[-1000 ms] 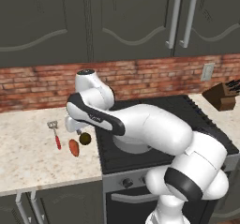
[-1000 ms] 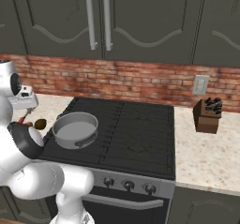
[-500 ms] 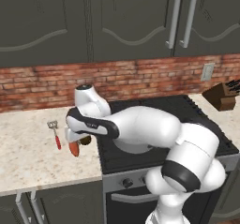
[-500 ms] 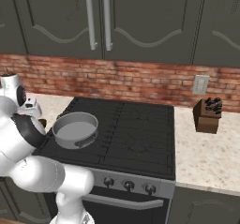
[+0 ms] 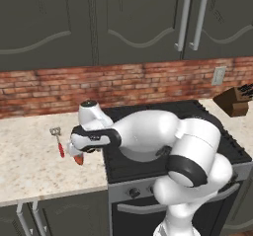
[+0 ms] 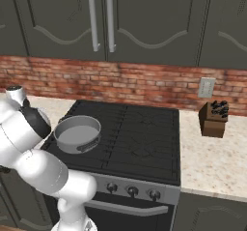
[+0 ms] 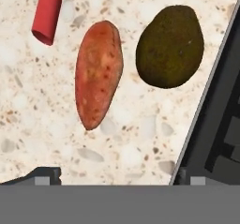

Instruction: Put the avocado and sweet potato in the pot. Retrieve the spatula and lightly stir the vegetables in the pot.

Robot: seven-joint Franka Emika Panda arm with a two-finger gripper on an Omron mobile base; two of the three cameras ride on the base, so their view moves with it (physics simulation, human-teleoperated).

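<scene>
In the hand view the orange-red sweet potato (image 7: 98,73) lies on the speckled counter with the dark olive avocado (image 7: 171,47) close beside it, near the stove's edge. The red handle end of the spatula (image 7: 48,11) shows on the sweet potato's other side. My gripper (image 7: 116,177) hangs low over the two vegetables, open, with nothing between its fingertips. From the left base view my gripper (image 5: 79,151) covers the avocado; the sweet potato's tip (image 5: 79,160) peeks out below it, and the spatula (image 5: 58,142) lies just to the left. The grey pot (image 6: 77,134) stands on the stove's front left burner.
The black stove (image 6: 140,138) borders the counter right beside the avocado. A knife block (image 6: 213,119) stands on the counter right of the stove. Brick wall and dark cabinets rise behind. Bare counter (image 5: 29,166) stretches left of the spatula.
My hand has come down and slightly left, from above the vegetables to just over them on the counter. The jaws have stayed open. The vegetables, spatula and pot have not moved.
</scene>
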